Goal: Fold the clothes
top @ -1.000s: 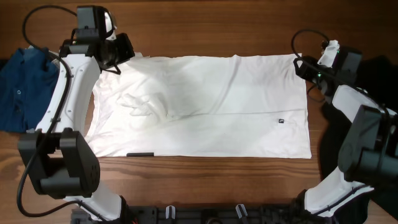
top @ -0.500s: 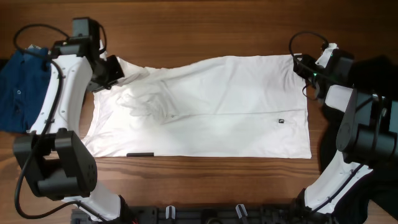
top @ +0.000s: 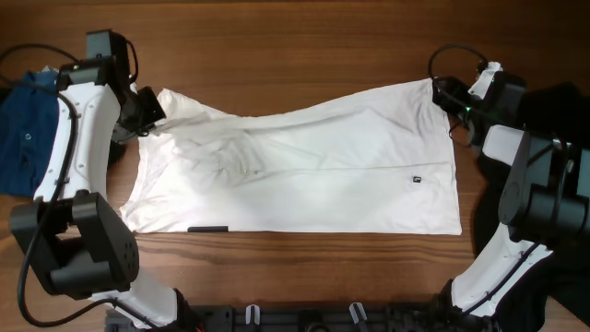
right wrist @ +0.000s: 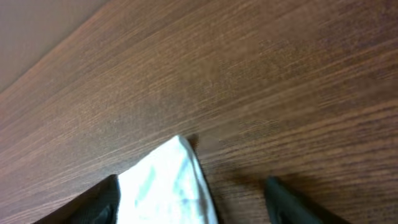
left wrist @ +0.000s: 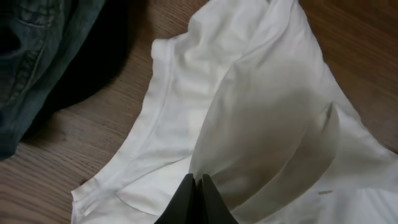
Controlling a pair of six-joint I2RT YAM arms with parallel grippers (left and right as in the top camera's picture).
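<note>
1. The white T-shirt (top: 304, 175) is laid out across the middle of the wooden table (top: 295, 37), mostly flat, with its long side running from 9 to 3 o'clock in the overhead view.
2. Up at 10 o'clock, the left end effector (top: 147, 112) has hold of the shirt's far left corner, and the cloth is drawn up into a peak there.
3. The left wrist view confirms it: the left end effector (left wrist: 198, 190) is clamped tight, tips together, with a fold of white fabric pinched between them.
4. Wrinkles fan out from that pinch toward the centre of the shirt, and the far edge dips in a shallow curve on its way to 2 o'clock.
5. At 2 o'clock, the right end effector (top: 454, 97) sits at the shirt's far right corner.
6. From the right wrist, the right end effector (right wrist: 189, 186) is spread wide; the cloth corner lies loose on the wood between its fingers (right wrist: 99, 202), gripped by neither.
7. A small dark tag (top: 417, 180) shows near the right hem, around 3 o'clock on the shirt.
8. A thin black strip (top: 207, 228) shows at the near edge, around 7 o'clock.
9. A blue garment (top: 23, 129) sits bunched at the table's 9 o'clock edge, just beside the left arm.
</note>
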